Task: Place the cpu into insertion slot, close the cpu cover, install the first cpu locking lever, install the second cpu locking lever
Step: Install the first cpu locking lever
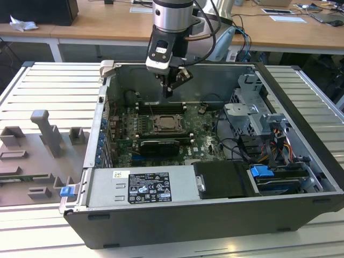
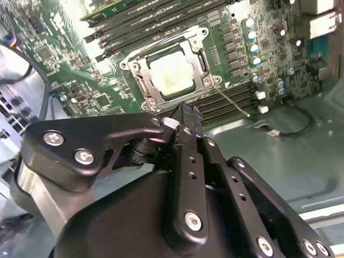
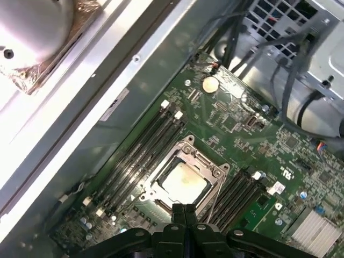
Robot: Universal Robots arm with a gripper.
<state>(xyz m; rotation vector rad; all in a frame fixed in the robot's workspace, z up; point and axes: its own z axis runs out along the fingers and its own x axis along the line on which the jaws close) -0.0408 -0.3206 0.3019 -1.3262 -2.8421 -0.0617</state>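
An open black and grey metal computer case [image 1: 177, 228] lies on its side on the pale slatted metal tabletop [image 1: 48, 86], near the tabletop's middle. Its green circuit board [image 3: 242, 115] faces up.

The black two-fingered end effector [image 1: 169, 92] hangs over the board's far half, just beyond the insertion slot as the exterior view shows it. In both wrist views its fingers [image 2: 185, 114] [image 3: 184, 210] are pressed together with nothing between them, and they are clear of the board.

The cpu [image 2: 172, 76], a small flat square chip with a pale silver-beige metal top, lies seated in the insertion slot [image 2: 129, 65], a square socket with a silvery metal rim between two banks of long black memory slots [image 3: 137, 153]. The cpu cover [image 3: 204, 161], a square silvery metal frame plate with a central cut-out, lies flat around the chip, whose top shows through the opening.

In the second wrist view a thin silvery wire lever [image 2: 234, 102] angles away from one corner of the socket, across the neighbouring memory slots.
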